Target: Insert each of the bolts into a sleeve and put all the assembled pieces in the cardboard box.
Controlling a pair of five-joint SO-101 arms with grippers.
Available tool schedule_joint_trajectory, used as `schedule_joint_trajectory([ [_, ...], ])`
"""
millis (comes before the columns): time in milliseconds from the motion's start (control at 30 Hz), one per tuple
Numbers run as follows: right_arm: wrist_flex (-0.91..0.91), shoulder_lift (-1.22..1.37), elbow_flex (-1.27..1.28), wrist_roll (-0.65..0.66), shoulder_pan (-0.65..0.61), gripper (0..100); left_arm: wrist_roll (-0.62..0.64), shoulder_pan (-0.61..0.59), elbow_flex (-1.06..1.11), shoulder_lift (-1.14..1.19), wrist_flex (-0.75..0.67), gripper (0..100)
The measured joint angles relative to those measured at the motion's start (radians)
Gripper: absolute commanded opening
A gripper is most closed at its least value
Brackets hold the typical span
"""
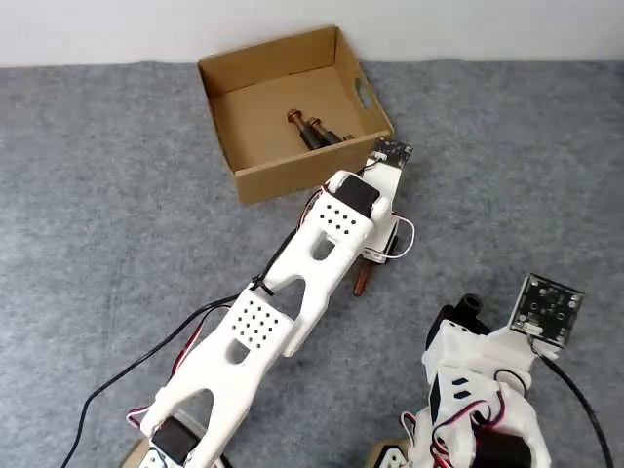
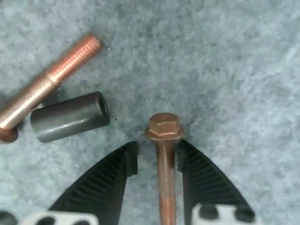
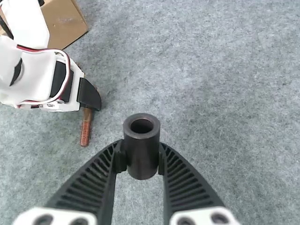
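Fingers of the right gripper (image 3: 140,157) clamp a dark sleeve (image 3: 141,140). Those of the left gripper (image 2: 158,151) narrowly straddle a bolt (image 2: 165,136).

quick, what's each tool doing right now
Left tool: open, straddling a copper bolt.
Right tool: closed on a dark sleeve.
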Motion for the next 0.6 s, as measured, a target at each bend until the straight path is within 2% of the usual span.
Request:
schedule_joint_trajectory([
  [33, 0.000, 0.000, 0.000, 0.000, 0.000, 0.8, 0.005, 0.003, 0.000, 0.000, 0.000, 0],
  [467, 0.000, 0.000, 0.000, 0.000, 0.000, 0.8, 0.008, 0.008, -0.017, -0.002, 0.000, 0],
  [600, 0.000, 0.000, 0.000, 0.000, 0.000, 0.8, 0.026, 0.009, -0.017, -0.071, 0.002, 0],
])
